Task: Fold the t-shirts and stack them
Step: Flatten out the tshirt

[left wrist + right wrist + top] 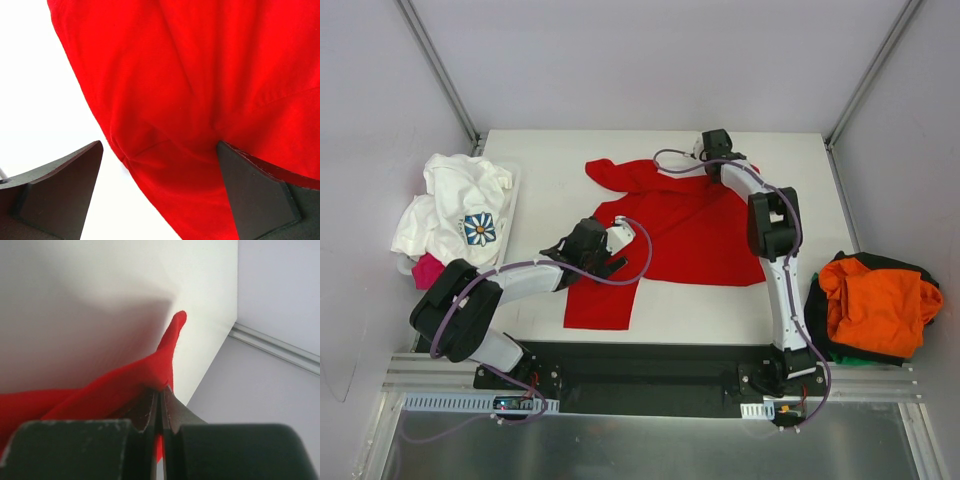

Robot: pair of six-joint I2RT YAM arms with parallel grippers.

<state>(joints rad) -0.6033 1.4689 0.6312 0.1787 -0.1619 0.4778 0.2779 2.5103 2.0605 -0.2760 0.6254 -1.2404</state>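
A plain bright red t-shirt [690, 235] lies spread on the white table [545, 160]. My left gripper [607, 263] is open and hovers low over the shirt's left edge. In the left wrist view its fingers straddle the red cloth's edge [200, 100], one over bare table, the gripper [160, 155] holding nothing. My right gripper [720, 155] is at the shirt's far right corner, shut on a pinch of red cloth [115, 390] that sticks up past the gripper's tips [161, 390].
A white t-shirt with a blue flower print [460, 205] is heaped at the left over a pink one [425, 270]. An orange t-shirt [875, 305] lies on a dark and green one [850, 350] at the right. Grey walls enclose the table.
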